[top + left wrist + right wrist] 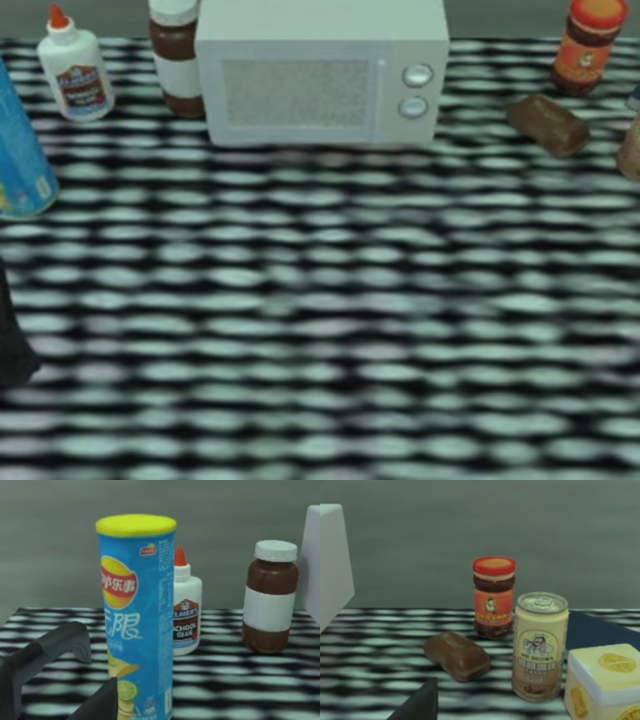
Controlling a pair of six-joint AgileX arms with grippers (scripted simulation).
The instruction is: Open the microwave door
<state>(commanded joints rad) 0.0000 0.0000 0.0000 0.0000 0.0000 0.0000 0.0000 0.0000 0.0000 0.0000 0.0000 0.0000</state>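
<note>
The white microwave (320, 70) stands at the back middle of the table, facing me. Its door (295, 92), a white panel with a grey speckled window, lies flat against the front. Two round knobs (417, 76) sit on the narrow panel to the door's right. My left arm (12, 340) shows as a dark shape at the table's left edge, far from the microwave. A dark part of my left gripper (102, 702) sits low in the left wrist view, close beside the chips can. My right gripper (420, 702) shows only in the right wrist view, at the table's right.
At back left stand a blue chips can (20, 150), a glue bottle (75, 70) and a brown jar (177, 55) beside the microwave. At back right are a red-lidded sauce jar (590, 40), a brown loaf (548, 123), a drink can (540, 645) and a yellow box (605, 680).
</note>
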